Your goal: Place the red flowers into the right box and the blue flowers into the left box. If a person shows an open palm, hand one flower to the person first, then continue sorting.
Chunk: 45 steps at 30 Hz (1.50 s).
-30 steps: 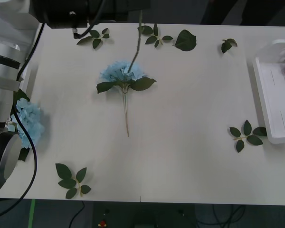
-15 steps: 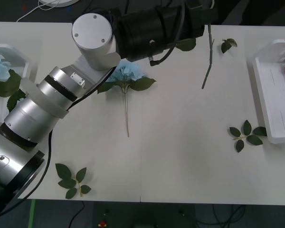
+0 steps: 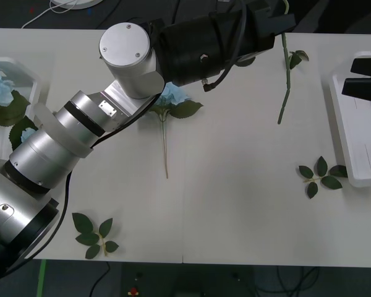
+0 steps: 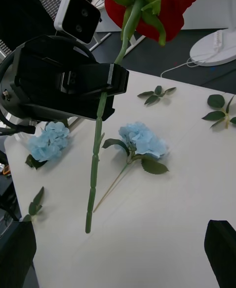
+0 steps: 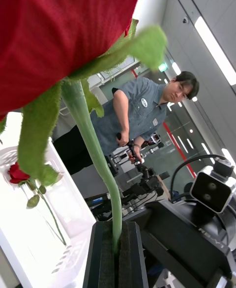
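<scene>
Left fingers (image 5: 115, 253) clamping red rose stem (image 3: 285, 83), carrying it over the desk (image 3: 235, 204) toward right box (image 3: 352, 148). Right gripper (image 3: 366, 83) hovering there, fingers spread. Remaining: blue hydrangea (image 3: 170, 96) lying mid-desk; one already sitting in left box (image 3: 26, 75).

Illumination is bright, even and overhead — the table (image 3: 235, 204) renders near-white, and objects on it cast only faint, soft shadows. A broad glare patch sits on the grey cap of the left arm (image 3: 125, 44). In the left wrist view, a ceiling light strip (image 5: 215, 47) is overexposed, and the red flower head (image 5: 54, 27) close to the lens is soft — its weave barely resolves. Background figures there are mildly blurred.
</scene>
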Motion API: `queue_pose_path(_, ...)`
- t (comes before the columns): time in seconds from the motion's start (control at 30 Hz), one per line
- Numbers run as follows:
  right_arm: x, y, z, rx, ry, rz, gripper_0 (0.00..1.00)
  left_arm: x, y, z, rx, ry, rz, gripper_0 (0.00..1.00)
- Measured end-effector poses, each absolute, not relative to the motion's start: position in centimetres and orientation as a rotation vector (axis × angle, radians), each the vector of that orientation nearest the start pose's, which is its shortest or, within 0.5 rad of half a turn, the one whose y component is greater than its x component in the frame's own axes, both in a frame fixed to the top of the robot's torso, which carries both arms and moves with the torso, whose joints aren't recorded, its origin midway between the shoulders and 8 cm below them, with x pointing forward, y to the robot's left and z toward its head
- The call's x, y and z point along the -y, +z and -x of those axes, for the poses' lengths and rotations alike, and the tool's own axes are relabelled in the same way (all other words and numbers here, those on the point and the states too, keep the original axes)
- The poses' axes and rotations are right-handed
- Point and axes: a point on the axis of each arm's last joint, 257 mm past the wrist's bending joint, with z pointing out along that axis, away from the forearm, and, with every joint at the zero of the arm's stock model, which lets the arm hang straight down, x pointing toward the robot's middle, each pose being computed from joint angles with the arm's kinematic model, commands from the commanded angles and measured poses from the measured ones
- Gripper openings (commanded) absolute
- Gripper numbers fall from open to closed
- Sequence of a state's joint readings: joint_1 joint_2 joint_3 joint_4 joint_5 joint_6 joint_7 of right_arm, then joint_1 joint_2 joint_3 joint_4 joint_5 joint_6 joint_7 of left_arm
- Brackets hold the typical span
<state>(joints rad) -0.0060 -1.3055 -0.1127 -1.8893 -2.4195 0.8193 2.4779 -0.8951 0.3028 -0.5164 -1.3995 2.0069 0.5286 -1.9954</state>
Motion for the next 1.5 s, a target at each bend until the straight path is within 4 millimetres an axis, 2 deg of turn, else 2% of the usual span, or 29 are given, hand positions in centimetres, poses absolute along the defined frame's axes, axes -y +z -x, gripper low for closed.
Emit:
queue_pose_path(0.2,20.4,-0.9,-42.7,-1.77,0.992,0.675,1.0,16.0,4.7,-48.6,-1.536,-1.61,-0.491,0.0)
queue_pose_path(0.63,13.0,-2.4,-44.3,-1.801,1.179,0.668,1.0,16.0,4.9,-48.6,-1.534,-1.61,-0.492,0.0)
queue_pose_path(0.67,12.5,-2.5,-44.4,-1.8,1.185,0.672,0.93,16.0,4.9,-48.6,-1.534,-1.61,-0.492,0.0)
queue_pose_path(0.7,12.1,-2.6,-44.5,-1.799,1.19,0.673,0.67,16.0,4.9,-48.6,-1.534,-1.61,-0.492,0.0)
queue_pose_path(0.73,11.8,-2.7,-44.7,-1.799,1.193,0.673,0.12,16.0,4.9,-48.6,-1.534,-1.61,-0.492,0.0)
queue_pose_path(0.77,11.5,-2.7,-44.8,-1.798,1.194,0.673,0.0,16.0,4.9,-48.6,-1.534,-1.61,-0.492,0.0)
queue_pose_path(0.9,11.0,-3.0,-45.2,-1.796,1.178,0.686,0.0,16.0,4.9,-48.6,-1.534,-1.61,-0.492,0.0)
queue_pose_path(1.5,11.0,-3.0,-45.2,-1.796,1.175,0.686,0.0,16.0,4.9,-48.6,-1.534,-1.611,-0.492,0.0)
